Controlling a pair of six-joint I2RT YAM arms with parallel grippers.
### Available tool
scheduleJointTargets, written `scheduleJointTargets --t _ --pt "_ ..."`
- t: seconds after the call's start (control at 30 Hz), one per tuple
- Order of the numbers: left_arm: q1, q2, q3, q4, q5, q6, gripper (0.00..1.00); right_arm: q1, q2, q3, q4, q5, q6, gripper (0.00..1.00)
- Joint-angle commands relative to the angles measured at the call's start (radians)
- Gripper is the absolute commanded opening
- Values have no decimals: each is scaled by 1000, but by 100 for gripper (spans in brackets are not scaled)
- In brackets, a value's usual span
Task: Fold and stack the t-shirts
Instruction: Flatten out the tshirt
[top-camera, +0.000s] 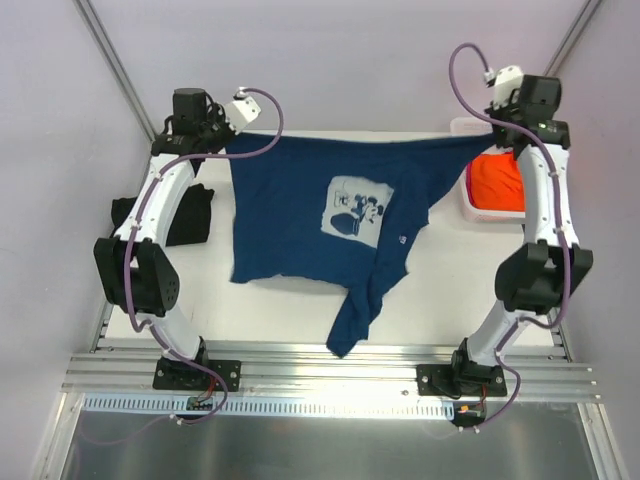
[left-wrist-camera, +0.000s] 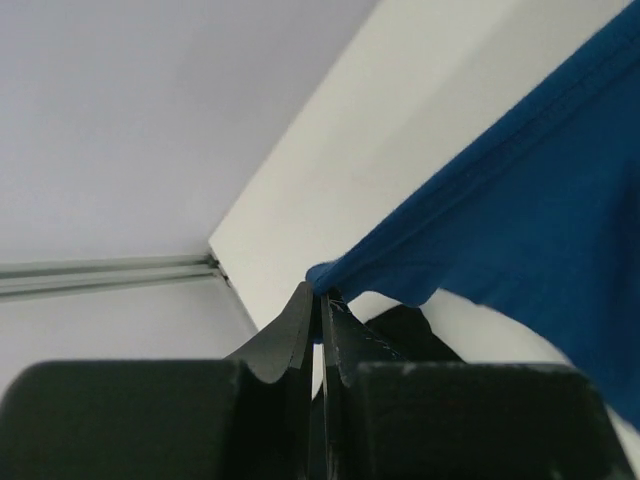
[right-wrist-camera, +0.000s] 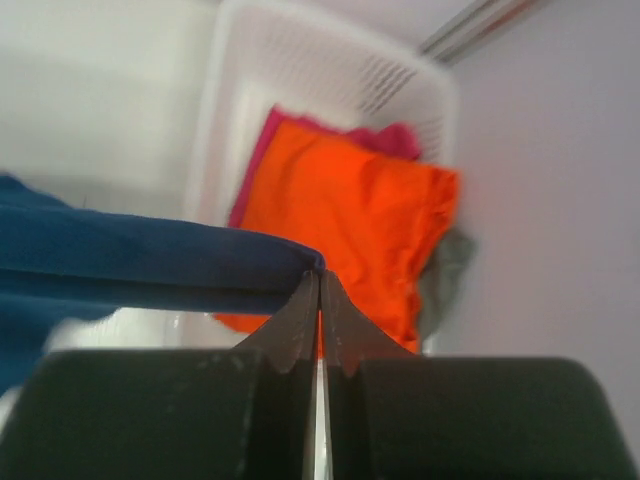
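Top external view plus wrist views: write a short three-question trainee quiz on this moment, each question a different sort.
1. True or false: the left gripper and the right gripper are both shut on the navy blue cloth t-shirt with a pale cartoon print.
2. Which shirt lies on top in the white plastic basket? A grey, B orange, C black.
3. The plain black cloth shirt lies beside which arm?
Key: 1 true; 2 B, the orange cloth shirt; 3 the left arm.

Matt navy cloth t-shirt (top-camera: 290, 220), perforated white plastic basket (right-wrist-camera: 330, 62), smooth table (top-camera: 450, 290)
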Motion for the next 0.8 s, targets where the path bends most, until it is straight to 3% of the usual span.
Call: scheduleJointTargets --t 0.0,0.17,0.37,0.5,0.6,0.7,0.77 --pt "22 19 4 30 -89 87 0 16 25 27 -49 -10 -19 1" --pt "24 147 100 32 -137 144 0 56 137 132 -23 93 -21 1" --pt "7 152 240 30 -169 104 0 75 21 112 59 188 -82 0" --pt "-9 -74 139 30 -148 35 0 75 -248 -9 5 172 -38 1" --pt "-36 -318 -63 9 -100 -23 0 75 -446 -91 -186 89 72 1" --pt "-64 -581 -247 -111 -7 -162 0 47 -607 -165 -412 -75 194 1" --pt "-64 -705 -353 -243 100 -311 0 46 -787 -244 -502 -106 303 1"
